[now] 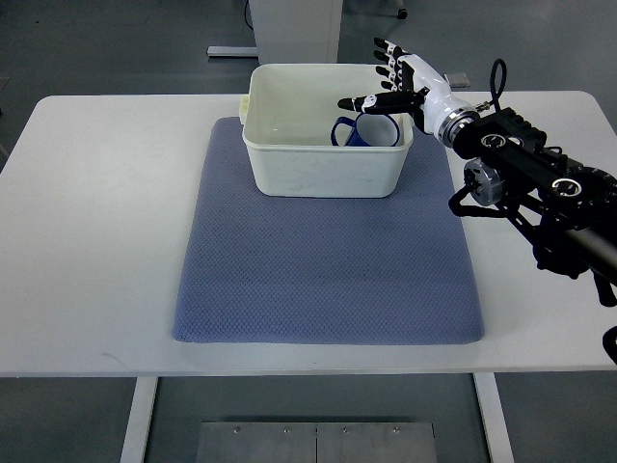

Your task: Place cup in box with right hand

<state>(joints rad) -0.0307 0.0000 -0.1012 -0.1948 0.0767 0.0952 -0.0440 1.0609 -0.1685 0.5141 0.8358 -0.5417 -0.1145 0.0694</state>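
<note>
A blue cup (367, 132) sits inside the white plastic box (289, 164), against its right wall, handle toward the left. My right hand (390, 82) hovers over the box's right rim, just above the cup, fingers spread and thumb pointing left, holding nothing. Its black arm (540, 183) comes in from the right edge. The box stands at the back of a blue-grey mat (328, 270).
The mat lies on a white table (96, 222). A white pedestal base (294, 29) stands on the floor behind the table. A small pale yellow tab (242, 106) sticks out at the box's left rim.
</note>
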